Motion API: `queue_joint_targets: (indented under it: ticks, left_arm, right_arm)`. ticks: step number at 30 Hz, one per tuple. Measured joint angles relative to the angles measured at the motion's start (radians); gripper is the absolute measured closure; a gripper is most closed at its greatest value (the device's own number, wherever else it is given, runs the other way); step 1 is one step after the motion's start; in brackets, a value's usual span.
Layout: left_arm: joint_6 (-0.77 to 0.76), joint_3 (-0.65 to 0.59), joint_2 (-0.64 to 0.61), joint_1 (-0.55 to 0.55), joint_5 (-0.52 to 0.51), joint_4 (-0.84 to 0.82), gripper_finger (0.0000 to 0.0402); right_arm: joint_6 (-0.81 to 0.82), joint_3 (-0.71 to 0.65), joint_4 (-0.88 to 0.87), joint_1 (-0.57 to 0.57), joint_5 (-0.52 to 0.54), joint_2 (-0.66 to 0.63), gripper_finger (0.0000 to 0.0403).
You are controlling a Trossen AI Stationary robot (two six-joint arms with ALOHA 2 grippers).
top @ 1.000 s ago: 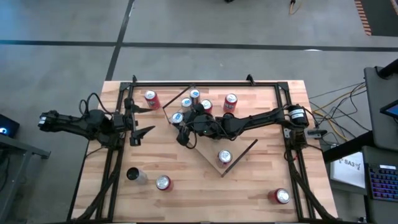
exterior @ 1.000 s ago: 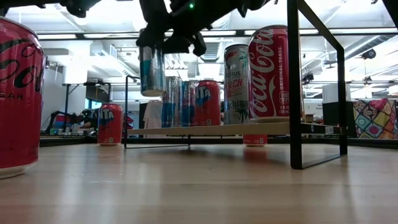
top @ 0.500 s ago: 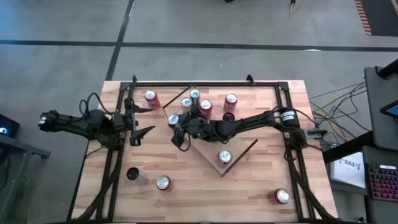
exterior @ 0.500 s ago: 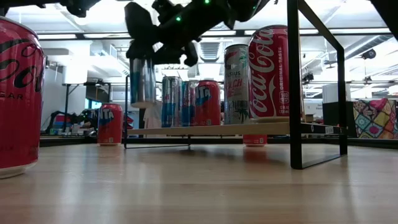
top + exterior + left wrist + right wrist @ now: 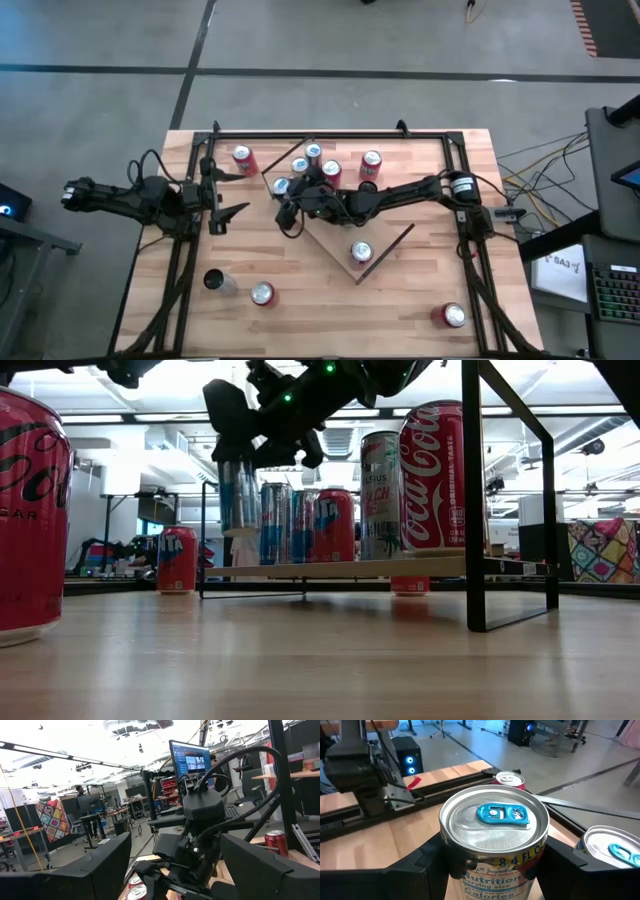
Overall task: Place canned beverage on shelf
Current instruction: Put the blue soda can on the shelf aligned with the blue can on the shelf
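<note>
High view, right gripper (image 5: 287, 203): reaches over the near-left edge of the shelf (image 5: 385, 240), jaws pinching the silver can (image 5: 281, 186) from both sides.
High view, shelf: four cans stand just beyond the jaws, one more well behind them toward the board's near corner.
High view, left gripper (image 5: 222, 194): parked well to the held can's left, jaws spread, nothing between them.
Low view, silver can (image 5: 238, 496): hangs upright from the jaws; base looks just above board level, close beside a blue can (image 5: 272, 523).
Right wrist view, silver can (image 5: 494, 827): blue tab up, a finger on each flank, grip square.
Judgement, step: lower straight, keep the can vertical, confirm the base sits fully on the board, spread the jaws only then, avoid nudging the neighbouring cans.
</note>
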Motion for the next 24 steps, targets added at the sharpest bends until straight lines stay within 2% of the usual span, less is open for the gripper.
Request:
queue_joint_targets:
  ticks: [11, 16, 24]
  left_arm:
    - [0.000, 0.000, 0.000, 0.000, 0.000, 0.000, 0.0111]
    - [0.000, 0.000, 0.002, 0.000, 0.000, -0.001, 0.0111]
    - [0.000, 0.000, 0.002, 0.000, 0.000, -0.001, 0.0111]
  right_arm:
    - [0.138, -0.013, 0.003, -0.001, 0.077, 0.004, 0.0186]
    - [0.077, -0.013, -0.003, -0.001, 0.055, 0.031, 0.0186]
    - [0.063, -0.013, 0.000, 0.000, 0.050, 0.042, 0.0186]
